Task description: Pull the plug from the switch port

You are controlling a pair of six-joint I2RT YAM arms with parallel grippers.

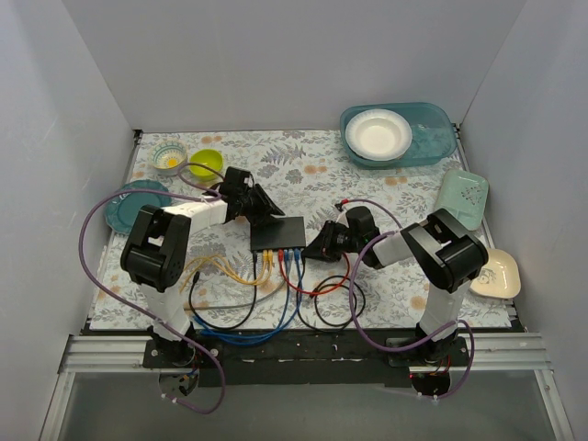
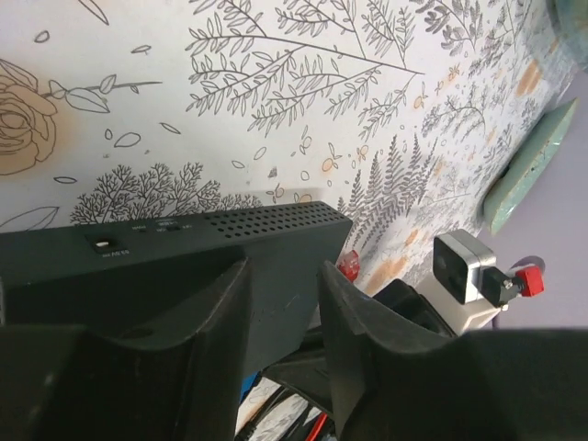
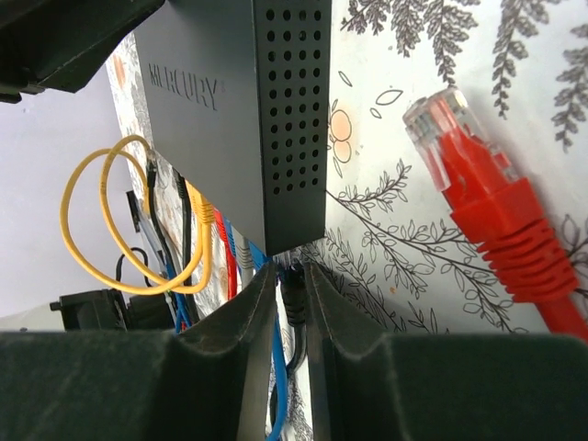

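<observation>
The black switch (image 1: 277,233) lies flat mid-table, with yellow, red and blue cables (image 1: 276,266) plugged into its near edge. My left gripper (image 1: 265,215) is at its far left corner. In the left wrist view its fingers (image 2: 225,308) are part open near the switch body (image 2: 276,285). My right gripper (image 1: 319,248) is at the right end of the socket row. In the right wrist view it (image 3: 292,285) is shut on a black plug (image 3: 296,299) right at the corner of the switch (image 3: 239,110). The plug's tip sits at the socket edge.
A loose red plug (image 3: 469,175) lies on the floral mat right of the switch (image 1: 344,204). Cable loops (image 1: 322,299) spread toward the near edge. A teal bin with a white bowl (image 1: 378,134) stands back right, green and cream dishes (image 1: 462,197) right, and bowls and a plate (image 1: 204,163) back left.
</observation>
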